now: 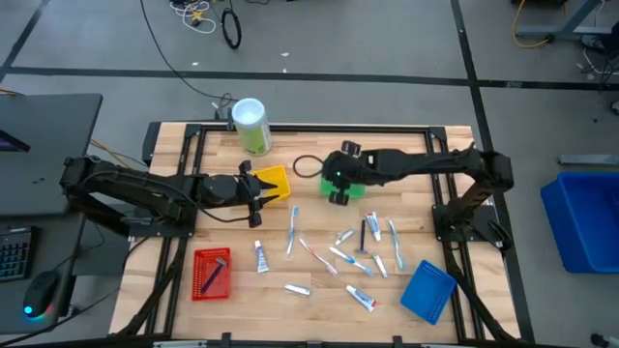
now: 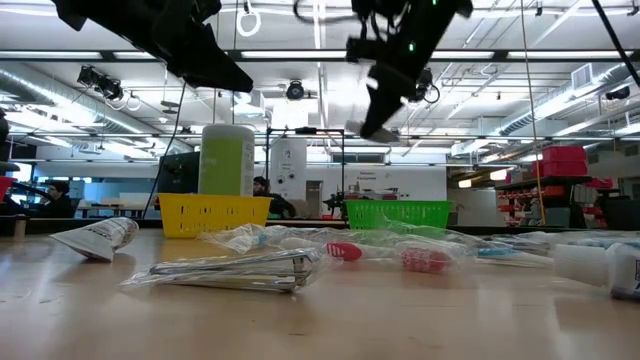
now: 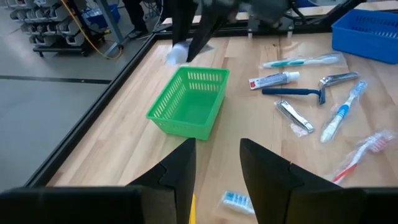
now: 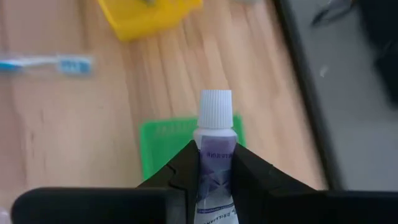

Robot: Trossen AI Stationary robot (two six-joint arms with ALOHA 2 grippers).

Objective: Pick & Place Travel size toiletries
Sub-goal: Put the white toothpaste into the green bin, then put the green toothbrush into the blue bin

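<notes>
**Operator:** Right gripper (image 4: 216, 163) is what I'm watching. Its two dark fingers are pinched on a small white tube with a ribbed white cap and purple print (image 4: 215, 140), cap pointing away from the wrist. From above, my right arm has the gripper over the green slotted plastic basket (image 1: 354, 186) near the far side of the table. The tube's lower end runs off the bottom of the wrist view.

**Observer:** And the other arm?

**Operator:** Left gripper (image 3: 216, 163) hangs just beside the yellow plastic basket (image 1: 273, 181), fingers parted with nothing between them. Only a yellow sliver shows under them in its wrist view.

**Observer:** Where are the rest of the toiletries?

**Operator:** Scattered on the wooden slat table (image 1: 319, 300), toward its near edge: wrapped toothbrushes (image 1: 293, 230), white tubes (image 1: 261, 256), a dark blue razor (image 1: 365, 235). In the level view they blur together under clear wrappers, so I can't count them. A red plastic basket (image 1: 211, 273) holds a dark stick I can't identify. A blue plastic basket (image 1: 427, 291) sits at the near right corner, contents unseen.

**Observer:** Anything else?

**Operator:** A pale green canister with a white lid (image 1: 251, 126) stands at the far edge.
</notes>
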